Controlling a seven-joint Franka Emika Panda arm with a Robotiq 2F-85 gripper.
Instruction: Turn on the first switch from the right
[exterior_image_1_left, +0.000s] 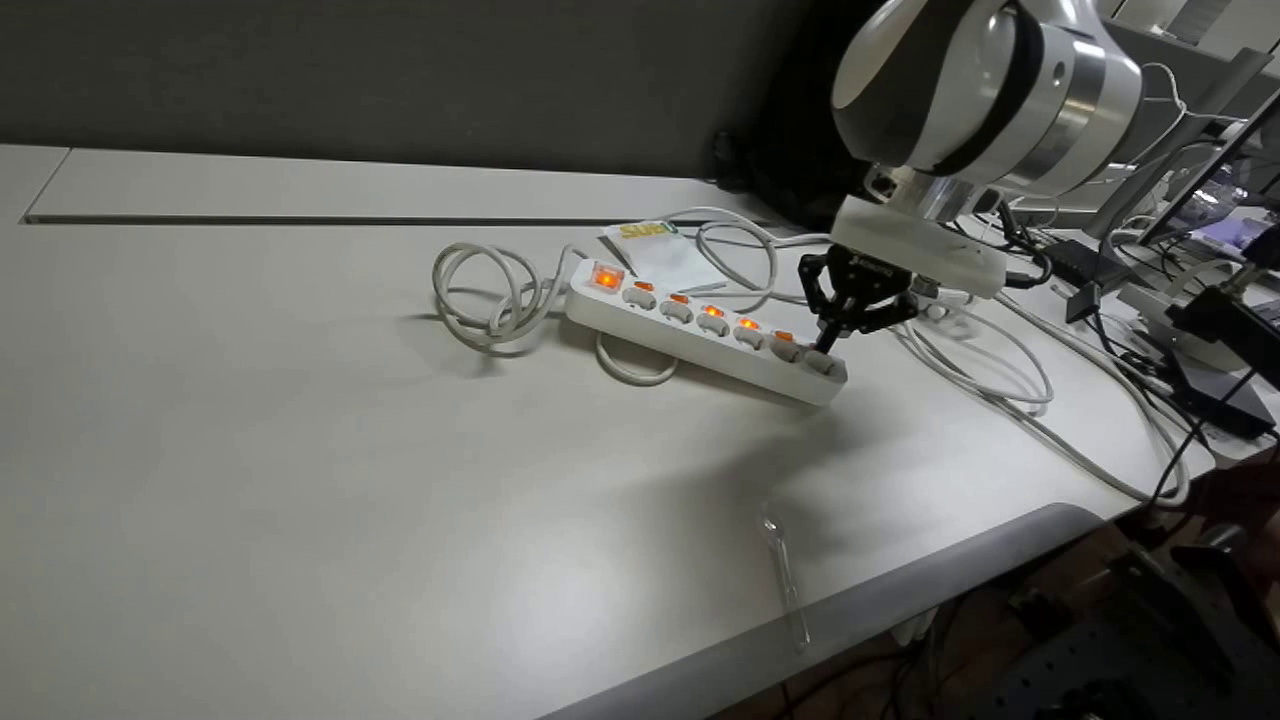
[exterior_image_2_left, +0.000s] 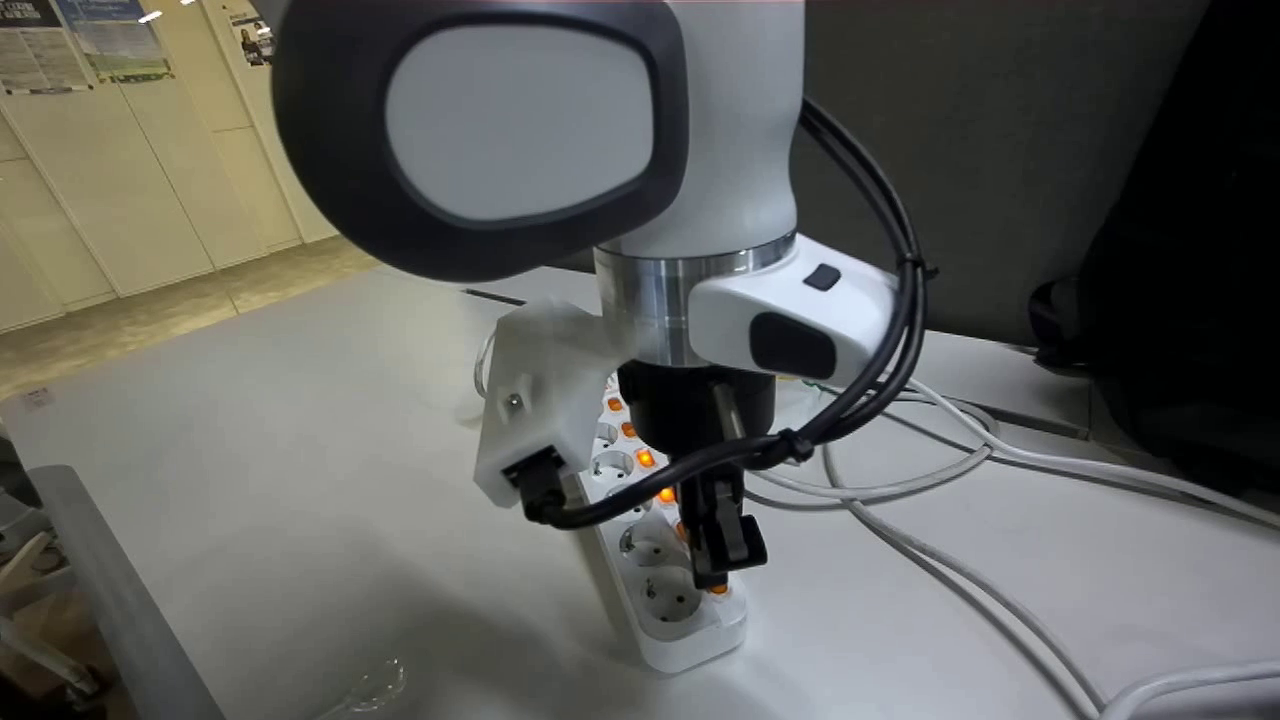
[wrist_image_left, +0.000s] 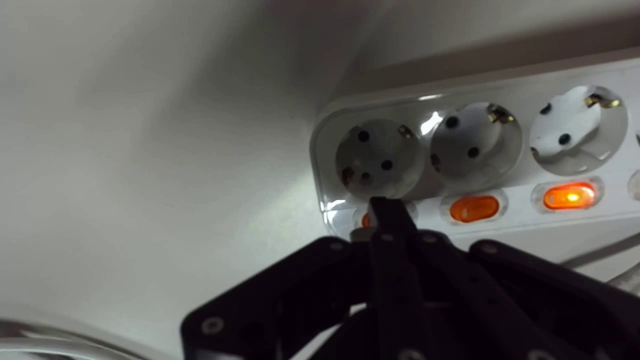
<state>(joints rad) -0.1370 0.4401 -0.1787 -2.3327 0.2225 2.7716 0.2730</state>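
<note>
Black fingers (wrist_image_left: 392, 220) together at end switch (wrist_image_left: 366, 220) on power strip (exterior_image_1_left: 700, 346).

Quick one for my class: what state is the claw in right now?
Claw: closed, holding nothing, its tip at the end switch of the power strip.

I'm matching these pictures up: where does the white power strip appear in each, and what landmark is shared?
In an exterior view, the power strip slants down rightward, just right of middle.
In an exterior view, the power strip is below centre, partly hidden behind the arm.
In the wrist view, the power strip runs from centre off the right edge.
Shared landmark: the gripper, its tips by the end socket.
</note>
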